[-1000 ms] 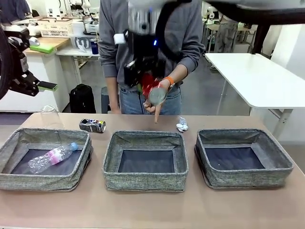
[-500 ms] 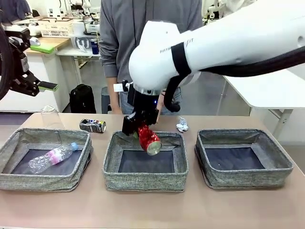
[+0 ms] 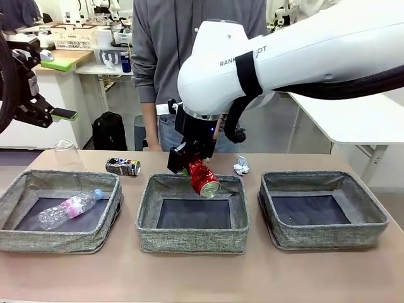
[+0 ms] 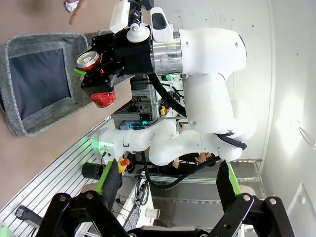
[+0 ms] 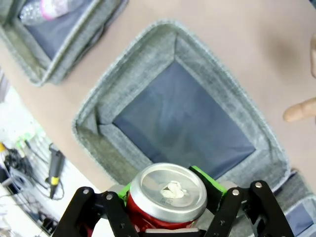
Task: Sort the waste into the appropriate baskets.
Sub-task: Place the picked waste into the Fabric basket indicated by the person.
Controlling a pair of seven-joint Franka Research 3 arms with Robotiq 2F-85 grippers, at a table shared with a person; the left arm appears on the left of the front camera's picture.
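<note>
While near red can, person's finger.

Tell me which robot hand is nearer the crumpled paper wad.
Right. The right hand hangs over the middle basket's far rim, close beside the crumpled white paper wad; the left hand is raised at the robot's far left.

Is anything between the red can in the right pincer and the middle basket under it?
Nothing visible. The crushed red can, in the right pincer, hangs over the middle basket's far edge; the basket's dark bottom lies bare below.
</note>
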